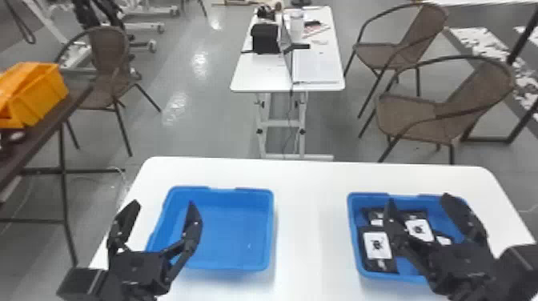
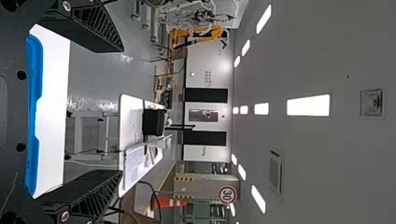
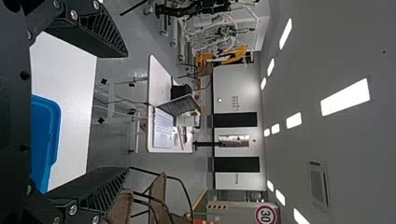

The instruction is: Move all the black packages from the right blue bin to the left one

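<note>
My left gripper (image 1: 160,212) stands open over the left part of the left blue bin (image 1: 224,261), whose floor is bare. On the other side, my right gripper (image 1: 418,204) is open above the right blue bin (image 1: 362,273). Black packages with white labels lie in that bin; one package (image 1: 377,245) is at its left side, another package (image 1: 418,229) lies partly behind the right gripper. In the left wrist view the left gripper (image 2: 122,112) has its fingers spread, with the left bin's rim (image 2: 32,116) near. The right wrist view shows the right gripper (image 3: 127,112) spread beside the right bin (image 3: 44,140).
Both bins rest on a white table (image 1: 312,224), with a gap between them. Beyond its far edge are a smaller table (image 1: 260,78) with a laptop, wicker chairs (image 1: 424,116), and a dark table at the left holding an orange crate (image 1: 40,96).
</note>
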